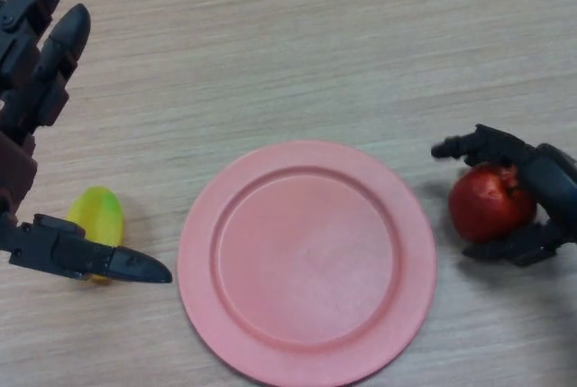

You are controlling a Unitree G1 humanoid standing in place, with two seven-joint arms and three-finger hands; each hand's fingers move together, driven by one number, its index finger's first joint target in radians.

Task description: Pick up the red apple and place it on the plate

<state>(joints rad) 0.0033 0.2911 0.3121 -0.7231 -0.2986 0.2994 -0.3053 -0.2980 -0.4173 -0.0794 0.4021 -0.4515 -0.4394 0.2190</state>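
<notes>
The red apple [487, 203] sits at the right of the pink plate [306, 261], close to its rim. My right hand [541, 190] comes in from the right edge, with its fingers and thumb curled round the apple from above and below. The apple still rests on the table. My left hand [36, 89] is at the left edge, open, with straight fingers pointing away and the thumb stretched out low.
A yellow-green fruit [96, 220] lies on the wooden table [315, 53] at the left of the plate, partly behind my left thumb.
</notes>
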